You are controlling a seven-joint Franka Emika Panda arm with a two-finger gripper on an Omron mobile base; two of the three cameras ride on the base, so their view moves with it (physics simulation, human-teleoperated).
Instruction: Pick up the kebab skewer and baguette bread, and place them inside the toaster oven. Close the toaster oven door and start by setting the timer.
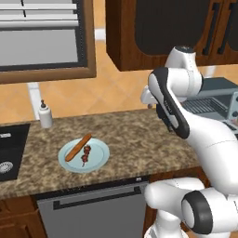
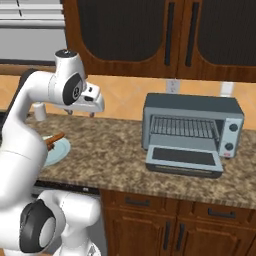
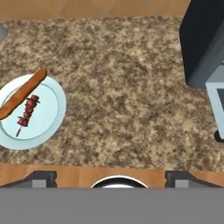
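Clearly the claw (image 3: 111, 176), spread wide and empty, hangs over bare worktop (image 3: 127, 96); the skewer (image 3: 28, 113) and baguette (image 3: 22, 93) lie side by side on a plate (image 3: 49, 121) at the frame's left, long axes slanting toward upper right.

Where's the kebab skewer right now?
The kebab skewer lies on the pale blue plate beside the baguette bread, on the counter left of the toaster oven.

Baguette bread (image 3: 22, 95) and kebab skewer (image 3: 27, 112) lie side by side on a pale blue plate (image 3: 50, 114). Speckled bench (image 3: 127, 96) all around, toaster oven (image 3: 203, 41) way off right.
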